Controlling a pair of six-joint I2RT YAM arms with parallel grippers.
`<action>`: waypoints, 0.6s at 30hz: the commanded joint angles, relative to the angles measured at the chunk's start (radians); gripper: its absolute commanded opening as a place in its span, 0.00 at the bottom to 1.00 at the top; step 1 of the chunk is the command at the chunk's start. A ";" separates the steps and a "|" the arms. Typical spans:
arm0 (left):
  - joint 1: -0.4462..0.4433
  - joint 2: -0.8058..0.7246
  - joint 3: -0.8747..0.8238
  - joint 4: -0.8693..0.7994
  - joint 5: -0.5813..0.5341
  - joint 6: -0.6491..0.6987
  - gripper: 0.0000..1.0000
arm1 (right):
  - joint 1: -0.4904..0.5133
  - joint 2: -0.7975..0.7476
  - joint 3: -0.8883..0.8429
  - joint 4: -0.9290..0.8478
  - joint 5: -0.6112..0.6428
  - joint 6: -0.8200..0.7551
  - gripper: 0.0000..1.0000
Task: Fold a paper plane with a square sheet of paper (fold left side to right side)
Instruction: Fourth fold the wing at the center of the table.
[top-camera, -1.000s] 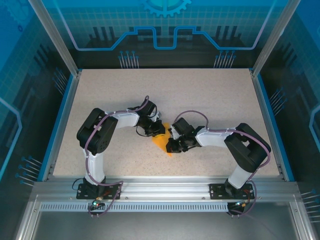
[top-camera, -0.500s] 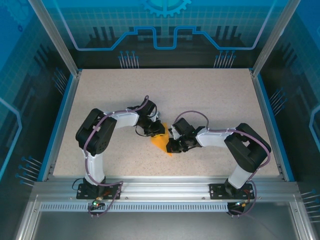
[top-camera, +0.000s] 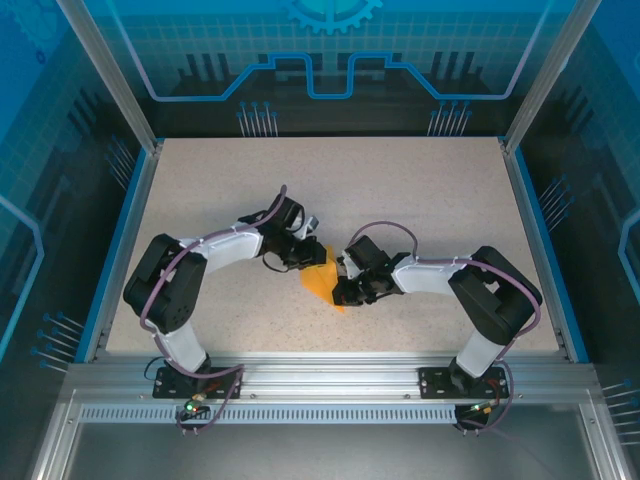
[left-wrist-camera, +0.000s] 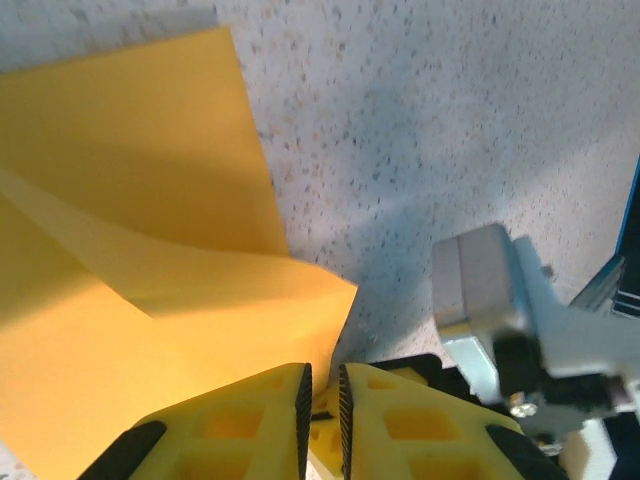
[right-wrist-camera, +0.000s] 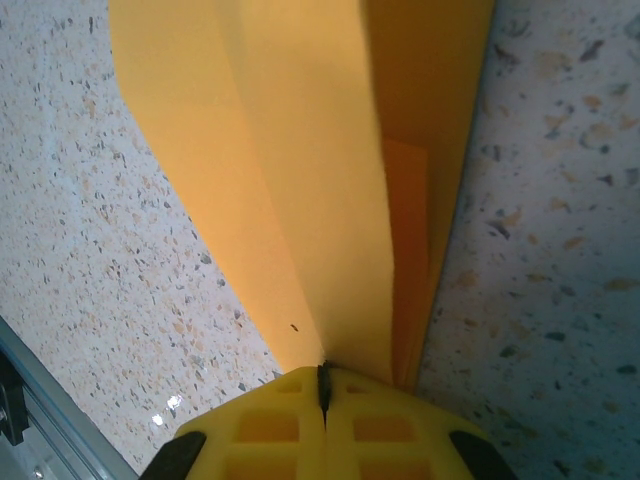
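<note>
Inspection of the bench (top-camera: 420, 190): the orange paper (top-camera: 320, 281) lies near the middle of the speckled surface, slightly towards the near edge, between the two claws. It is partly folded and no longer a flat square. The left claw (top-camera: 308, 258) sits at the paper's far left side and the right claw (top-camera: 343, 287) at its right side, and the two are close together. In the left wrist view the yellow fingers (left-wrist-camera: 250, 420) stand nearly together with only a thin dark slit between them. A lifted flap of the paper (left-wrist-camera: 120, 300) rises off the bench and its edge runs down to that slit. Whether the flap is actually pinched cannot be told. A crease crosses the sheet from the left, and one flat corner points away from the claw. In the right wrist view the right claw (right-wrist-camera: 323, 370) is clenched, fingertips meeting along a single seam. The layered paper (right-wrist-camera: 300, 180) emerges from that seam, so it is grasping the paper. The folded layers fan upward and away from the fingertips, with bare bench on both sides
</note>
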 joint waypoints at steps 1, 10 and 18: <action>-0.004 -0.001 -0.065 0.072 0.121 0.006 0.18 | -0.009 0.047 -0.034 -0.107 0.030 0.004 0.00; -0.020 0.050 -0.090 0.125 0.167 0.006 0.16 | -0.009 0.060 -0.023 -0.121 0.030 0.003 0.00; -0.032 0.098 -0.072 0.146 0.170 0.003 0.16 | -0.008 0.064 -0.015 -0.130 0.029 0.001 0.00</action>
